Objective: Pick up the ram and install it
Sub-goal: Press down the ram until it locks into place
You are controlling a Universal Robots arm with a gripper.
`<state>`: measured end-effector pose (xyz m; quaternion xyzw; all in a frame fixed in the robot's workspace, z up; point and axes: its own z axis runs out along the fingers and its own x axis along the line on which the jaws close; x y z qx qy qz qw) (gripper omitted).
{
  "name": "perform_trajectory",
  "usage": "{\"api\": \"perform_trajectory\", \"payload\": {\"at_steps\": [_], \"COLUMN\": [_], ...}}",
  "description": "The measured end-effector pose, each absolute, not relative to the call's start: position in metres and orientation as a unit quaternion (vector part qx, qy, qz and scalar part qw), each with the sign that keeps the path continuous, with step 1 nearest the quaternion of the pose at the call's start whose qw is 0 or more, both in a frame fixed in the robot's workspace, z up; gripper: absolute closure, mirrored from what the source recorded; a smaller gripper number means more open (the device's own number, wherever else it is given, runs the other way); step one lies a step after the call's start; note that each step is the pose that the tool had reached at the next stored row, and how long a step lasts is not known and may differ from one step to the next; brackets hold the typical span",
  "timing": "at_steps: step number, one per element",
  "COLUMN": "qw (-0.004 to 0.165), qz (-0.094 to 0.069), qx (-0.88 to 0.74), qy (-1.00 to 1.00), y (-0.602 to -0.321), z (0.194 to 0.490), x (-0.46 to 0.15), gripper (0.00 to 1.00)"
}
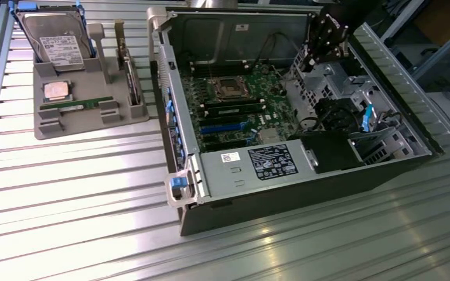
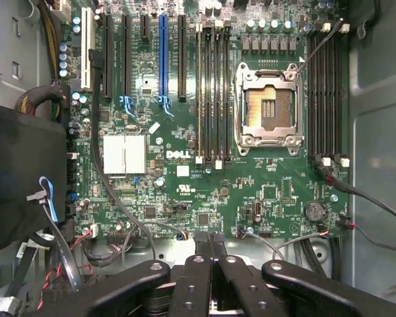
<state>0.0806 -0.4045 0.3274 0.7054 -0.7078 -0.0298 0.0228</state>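
Gripper state: the gripper (image 2: 211,247) has its fingers pressed together and empty, hovering over the motherboard (image 2: 204,165) inside the open computer case (image 1: 186,175).
Ram location: the ram (image 1: 70,106) stands on its long edge in the grey parts tray (image 1: 92,120), at about 9 o'clock from the case in the exterior view, just below the silver processor chip (image 1: 56,91); well apart from the gripper.
Doing the step well: in my judgement, the fingers must part before closing across the stick's thin faces near its middle, lifting straight up to clear the tray's ribs.
Target slots: the memory slots (image 2: 212,92) sit at 9 o'clock from the empty CPU socket (image 2: 265,105) in the wrist view; one seems filled already.
Hard to make out: the ram's label and chips are blurred; its notch cannot be told.
Cut off: the arm (image 1: 327,35) is cropped at 12 o'clock.
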Motion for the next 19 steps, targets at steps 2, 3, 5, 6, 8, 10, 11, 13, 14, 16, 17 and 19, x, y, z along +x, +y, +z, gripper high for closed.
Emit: {"api": "perform_trajectory", "payload": {"at_steps": [2,3,5,6,8,10,11,13,14,16,17,19], "qw": [0.023,0.023,0.023,0.023,0.023,0.022,0.021,0.021,0.021,0.020,0.020,0.019], "qz": [-0.030,-0.030,-0.030,-0.030,-0.030,-0.031,-0.031,-0.031,-0.031,-0.031,-0.031,-0.032], "qx": [0.705,0.705,0.705,0.705,0.699,0.678,0.669,0.652,0.645,0.617,0.610,0.581], "qy": [-0.708,-0.708,-0.708,-0.709,-0.714,-0.734,-0.742,-0.757,-0.763,-0.786,-0.792,-0.813], "y": [-0.4045,-0.4045,-0.4045,-0.4045,-0.4045,-0.4045,-0.4045,-0.4045,-0.4045,-0.4045,-0.4045,-0.4045], "z": [0.3275,0.3275,0.3275,0.3275,0.3275,0.3275,0.3275,0.3274,0.3274,0.3274,0.3275,0.3274], "x": [0.0806,0.0806,0.0806,0.0806,0.0806,0.0805,0.0805,0.0805,0.0805,0.0805,0.0805,0.0805], "gripper": [0.90,0.90,0.90,0.90,0.90,0.90,0.90,0.90,0.90,0.90,0.90,0.90]}}
